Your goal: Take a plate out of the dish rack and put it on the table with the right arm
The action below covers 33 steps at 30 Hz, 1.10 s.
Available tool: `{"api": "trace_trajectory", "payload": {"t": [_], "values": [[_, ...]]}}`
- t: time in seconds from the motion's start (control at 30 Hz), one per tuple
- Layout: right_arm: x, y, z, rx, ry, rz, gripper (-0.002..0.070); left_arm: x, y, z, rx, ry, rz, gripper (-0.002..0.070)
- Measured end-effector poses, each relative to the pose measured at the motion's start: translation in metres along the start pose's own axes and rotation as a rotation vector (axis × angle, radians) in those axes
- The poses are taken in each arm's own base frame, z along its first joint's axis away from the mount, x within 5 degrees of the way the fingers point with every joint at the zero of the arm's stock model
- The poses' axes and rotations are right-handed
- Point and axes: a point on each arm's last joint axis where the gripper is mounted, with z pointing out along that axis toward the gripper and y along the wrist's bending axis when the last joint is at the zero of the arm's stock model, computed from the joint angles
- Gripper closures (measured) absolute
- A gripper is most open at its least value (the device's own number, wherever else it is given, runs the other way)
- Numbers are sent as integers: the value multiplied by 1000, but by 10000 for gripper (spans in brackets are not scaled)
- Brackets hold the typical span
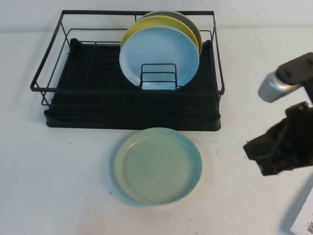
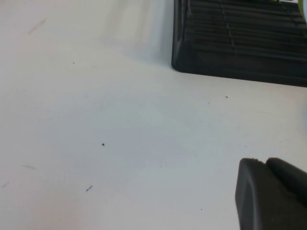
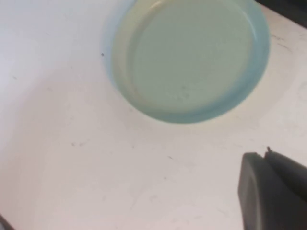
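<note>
The pale mint-green plate (image 1: 158,165) lies flat on the white table (image 1: 58,171), just in front of the black dish rack (image 1: 132,117). It also shows in the right wrist view (image 3: 189,57), with nothing touching it. My right gripper (image 3: 264,155) is shut and empty, over bare table apart from the plate. In the high view the right arm (image 1: 283,142) is at the right edge, to the right of the plate. My left gripper (image 2: 261,163) is shut and empty above bare table near a corner of the rack (image 2: 230,52). The left arm is out of the high view.
A sky-blue plate (image 1: 159,51), a yellow plate (image 1: 142,24) and a dark olive one (image 1: 190,22) stand upright in the rack behind a small wire divider (image 1: 159,76). A white sheet (image 1: 303,215) lies at the table's front right corner.
</note>
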Motion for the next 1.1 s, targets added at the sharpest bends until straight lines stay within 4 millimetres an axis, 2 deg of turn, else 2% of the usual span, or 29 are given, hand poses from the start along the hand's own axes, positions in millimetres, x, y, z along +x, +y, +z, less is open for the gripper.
{"api": "trace_trajectory", "payload": {"t": [0.13, 0.23, 0.33, 0.43, 0.57, 0.7, 0.77, 0.83, 1.1], "values": [[3, -1, -11, 39, -10, -45, 694, 0, 0, 0, 0, 0, 0, 679], [8, -6, -8, 84, -23, -69, 694, 0, 0, 0, 0, 0, 0, 679], [21, -19, -4, 147, -102, -49, 694, 0, 0, 0, 0, 0, 0, 679], [49, -39, -4, 253, -253, 4, 694, 0, 0, 0, 0, 0, 0, 679], [103, -66, -3, 448, -496, 80, 694, 0, 0, 0, 0, 0, 0, 679], [168, -75, 3, 610, -653, 124, 694, 0, 0, 0, 0, 0, 0, 679], [190, -74, 4, 666, -727, 127, 694, 0, 0, 0, 0, 0, 0, 679], [201, -72, 3, 692, -771, 138, 694, 0, 0, 0, 0, 0, 0, 679], [218, -58, -4, 667, -813, 144, 694, 0, 0, 0, 0, 0, 0, 679]]}}
